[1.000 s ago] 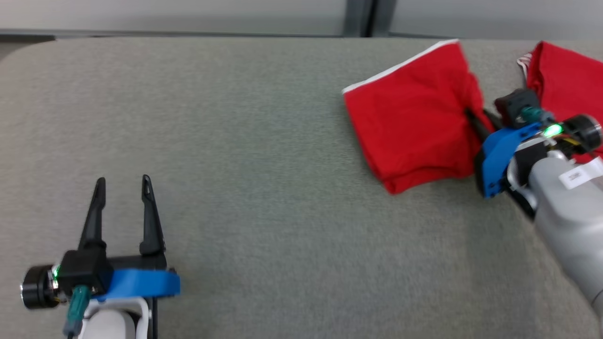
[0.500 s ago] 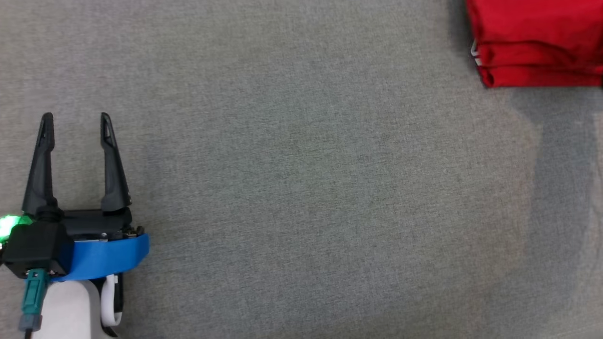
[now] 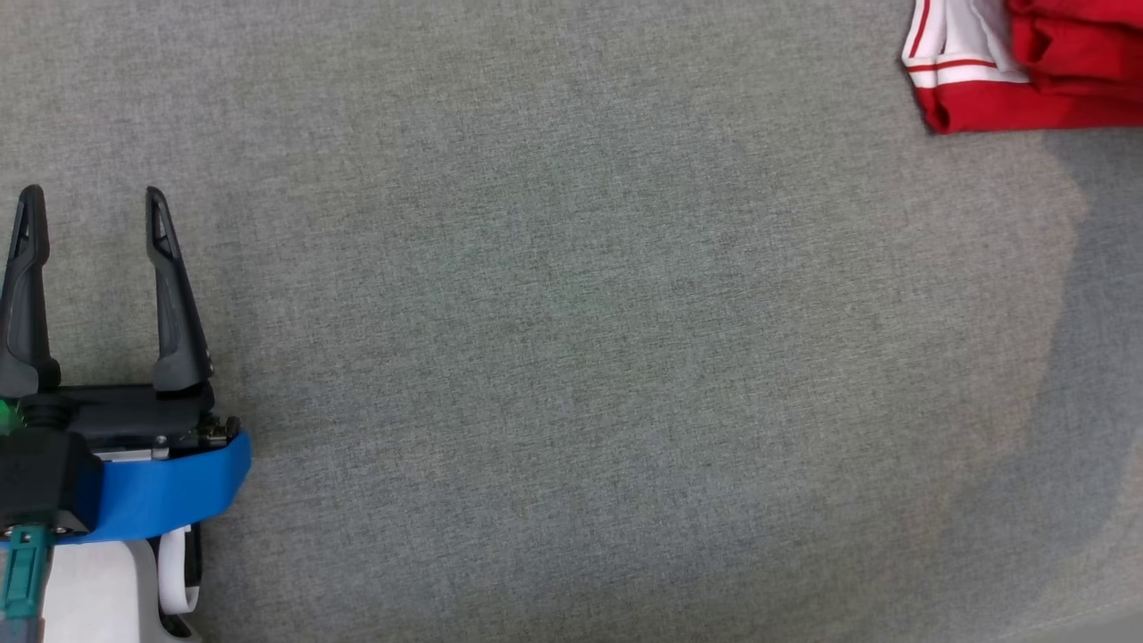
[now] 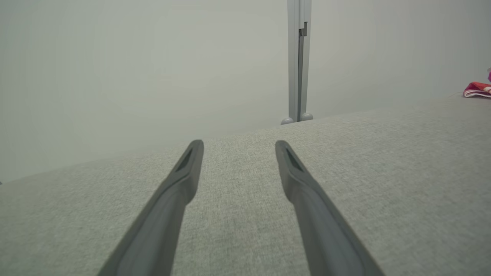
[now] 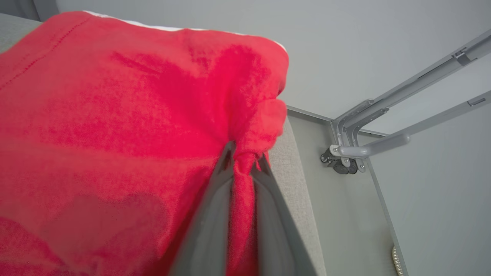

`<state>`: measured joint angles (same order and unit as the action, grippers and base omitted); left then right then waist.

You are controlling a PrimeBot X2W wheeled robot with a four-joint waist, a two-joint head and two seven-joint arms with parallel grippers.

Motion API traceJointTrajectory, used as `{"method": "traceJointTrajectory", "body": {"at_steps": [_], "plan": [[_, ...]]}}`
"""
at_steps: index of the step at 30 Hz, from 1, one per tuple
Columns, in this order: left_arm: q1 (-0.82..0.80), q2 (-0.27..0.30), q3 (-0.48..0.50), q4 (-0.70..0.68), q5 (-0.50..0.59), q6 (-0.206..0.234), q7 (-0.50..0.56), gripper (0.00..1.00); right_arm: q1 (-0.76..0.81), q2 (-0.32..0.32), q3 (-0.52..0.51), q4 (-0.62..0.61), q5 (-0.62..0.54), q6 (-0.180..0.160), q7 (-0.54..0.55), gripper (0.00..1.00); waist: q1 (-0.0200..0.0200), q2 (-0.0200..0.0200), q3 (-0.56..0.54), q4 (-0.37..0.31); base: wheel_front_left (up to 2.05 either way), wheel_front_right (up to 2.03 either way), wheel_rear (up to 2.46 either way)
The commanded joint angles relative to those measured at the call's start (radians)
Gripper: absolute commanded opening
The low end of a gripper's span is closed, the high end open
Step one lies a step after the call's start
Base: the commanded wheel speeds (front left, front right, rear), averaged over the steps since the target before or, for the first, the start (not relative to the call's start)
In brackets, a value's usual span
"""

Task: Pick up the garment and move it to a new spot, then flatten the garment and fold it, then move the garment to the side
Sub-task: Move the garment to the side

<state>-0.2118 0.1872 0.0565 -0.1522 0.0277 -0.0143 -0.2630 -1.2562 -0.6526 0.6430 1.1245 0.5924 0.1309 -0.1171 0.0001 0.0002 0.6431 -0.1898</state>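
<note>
Right gripper (image 5: 244,158) is clamped on a bunched fold of the red garment (image 5: 115,107), which sits at the far right of the grey fabric surface (image 3: 571,357). Left gripper (image 3: 94,201) stands open and empty, well apart from it.

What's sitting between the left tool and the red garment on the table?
Nothing. In the head view, the stretch of grey tabletop from the left tool to the red garment at the upper right is bare.
</note>
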Motion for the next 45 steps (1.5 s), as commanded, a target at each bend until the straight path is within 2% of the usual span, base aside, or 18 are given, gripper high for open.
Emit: {"method": "traceJointTrajectory", "body": {"at_steps": [1, 2, 3, 4, 5, 13, 16, 18, 24, 29, 36, 37, 45], "plan": [[-0.022, 0.004, -0.002, -0.005, 0.003, 0.007, -0.002, 1.00, -0.019, 0.006, 0.005, 0.020, -0.005, 0.000, -0.001, 0.00, -0.0001, -0.0002, 0.006, 0.006, 0.00, 0.00, 0.00], [-0.025, 0.005, -0.003, -0.005, 0.001, 0.009, -0.002, 1.00, -0.025, 0.009, 0.007, 0.029, -0.010, 0.000, -0.001, 0.00, -0.0001, -0.0002, 0.008, 0.008, 0.00, 0.00, 0.00], [-0.027, 0.005, -0.006, -0.004, -0.001, 0.011, -0.002, 1.00, -0.038, 0.009, 0.005, 0.041, -0.014, 0.000, -0.012, 0.33, -0.0001, -0.0002, 0.009, 0.010, 0.00, 0.00, 0.00], [-0.029, 0.004, -0.009, -0.001, -0.002, 0.012, -0.002, 1.00, -0.047, 0.009, 0.002, 0.051, -0.018, 0.000, -0.023, 0.97, -0.0001, -0.0002, 0.008, 0.014, 0.00, 0.00, 0.00], [-0.031, 0.002, -0.013, 0.003, -0.005, 0.013, -0.002, 1.00, -0.049, 0.012, 0.000, 0.066, -0.021, 0.000, -0.031, 1.00, -0.0001, -0.0002, 0.004, 0.019, 0.00, 0.00, 0.00], [-0.003, -0.021, -0.023, 0.050, -0.031, 0.027, -0.002, 1.00, -0.021, 0.058, -0.023, 0.096, -0.049, 0.000, -0.137, 1.00, -0.0001, -0.0002, -0.097, 0.055, 0.00, 0.00, 0.00], [0.026, -0.032, -0.017, 0.069, -0.041, 0.034, -0.002, 1.00, 0.018, 0.087, -0.042, 0.056, -0.063, 0.000, -0.148, 1.00, -0.0001, -0.0002, -0.155, 0.068, 0.00, 0.00, 0.00], [0.044, -0.041, -0.017, 0.080, -0.047, 0.037, -0.002, 1.00, 0.046, 0.105, -0.074, -0.012, -0.076, 0.000, -0.149, 1.00, -0.0001, -0.0002, -0.190, 0.077, 0.00, 0.00, 0.00], [0.105, -0.061, -0.018, 0.127, -0.064, 0.031, -0.002, 1.00, 0.252, 0.183, -0.195, -0.222, -0.142, 0.000, -0.149, 1.00, -0.0001, -0.0002, -0.301, 0.114, 0.00, 0.00, 0.00], [0.152, -0.078, -0.023, 0.179, -0.077, 0.017, -0.002, 1.00, 0.461, 0.273, -0.295, -0.356, -0.199, 0.000, -0.149, 1.00, -0.0001, -0.0002, -0.385, 0.149, 0.00, 0.00, 0.00], [0.211, -0.090, -0.015, 0.257, -0.090, 0.005, -0.002, 1.00, 0.733, 0.389, -0.420, -0.475, -0.257, 0.000, -0.149, 1.00, -0.0001, -0.0002, -0.481, 0.184, 0.00, 0.00, 0.00], [0.211, -0.090, -0.015, 0.257, -0.090, 0.005, -0.002, 1.00, 0.733, 0.389, -0.420, -0.475, -0.257, 0.000, -0.149, 1.00, -0.0001, -0.0002, -0.481, 0.184, 0.00, 0.00, 0.00], [0.281, -0.100, 0.001, 0.324, -0.097, -0.005, -0.002, 1.00, 1.020, 0.494, -0.552, -0.594, -0.340, 0.000, -0.149, 1.00, -0.0001, -0.0002, -0.585, 0.202, 0.00, 0.00, 0.00]]}}
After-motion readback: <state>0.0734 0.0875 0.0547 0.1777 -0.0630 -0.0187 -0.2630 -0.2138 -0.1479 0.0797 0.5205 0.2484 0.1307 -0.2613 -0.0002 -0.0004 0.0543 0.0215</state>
